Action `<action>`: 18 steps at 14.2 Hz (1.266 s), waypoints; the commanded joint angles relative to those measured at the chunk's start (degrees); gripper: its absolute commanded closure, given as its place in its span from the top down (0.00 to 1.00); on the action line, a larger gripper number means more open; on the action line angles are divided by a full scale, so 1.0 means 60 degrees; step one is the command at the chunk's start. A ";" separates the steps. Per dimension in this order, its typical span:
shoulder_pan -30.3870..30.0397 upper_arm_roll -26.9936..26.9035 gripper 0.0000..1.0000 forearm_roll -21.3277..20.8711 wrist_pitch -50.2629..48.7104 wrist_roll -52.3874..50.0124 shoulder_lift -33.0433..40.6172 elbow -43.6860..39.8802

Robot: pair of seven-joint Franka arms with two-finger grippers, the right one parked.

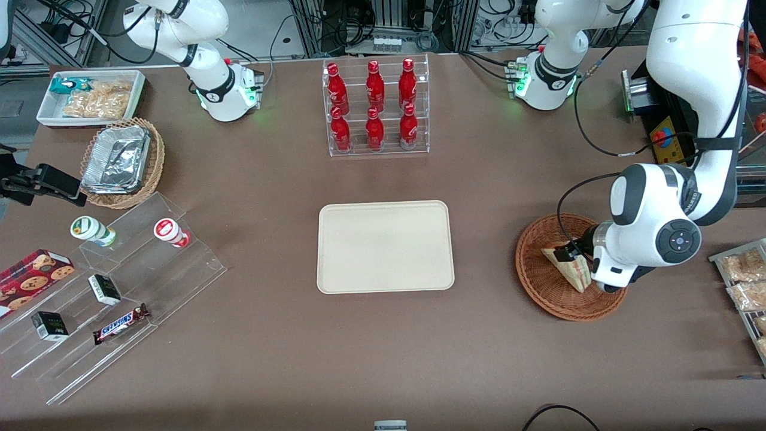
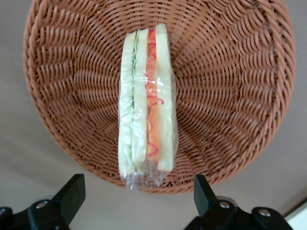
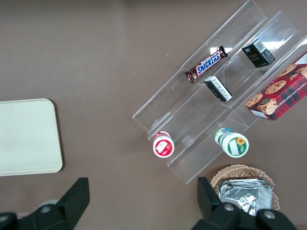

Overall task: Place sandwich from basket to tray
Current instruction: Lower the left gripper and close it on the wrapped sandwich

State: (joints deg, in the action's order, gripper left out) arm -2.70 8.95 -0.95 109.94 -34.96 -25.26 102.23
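The sandwich is a wrapped wedge of white bread with red and green filling, lying in the round reddish-brown basket toward the working arm's end of the table. My gripper hovers well above the basket, open, its black fingers spread wider than the sandwich and not touching it. Nothing is between them. The cream tray lies flat at the table's middle, with nothing on it.
A clear rack of red bottles stands farther from the front camera than the tray. An acrylic stand with snacks, a tan basket of foil containers and a white bin are toward the parked arm's end. Snack packets lie beside the basket.
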 commanded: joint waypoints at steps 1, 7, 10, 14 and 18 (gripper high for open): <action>-0.0033 0.0002 1.00 -0.0077 0.0642 -0.0253 -0.0053 0.0332; -0.0047 0.0002 0.80 0.0040 0.1847 -0.0939 -0.0302 0.0935; -0.0062 0.0002 0.26 0.0069 0.1847 -0.1102 -0.0317 0.0905; -0.0004 0.0016 0.13 0.0040 0.1701 -0.1000 -0.0055 0.0555; 0.0375 0.0716 0.12 0.0025 0.0955 -0.1072 0.0459 -0.0117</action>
State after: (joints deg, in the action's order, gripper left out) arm -2.55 10.85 -0.79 118.46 -40.34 -24.75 103.57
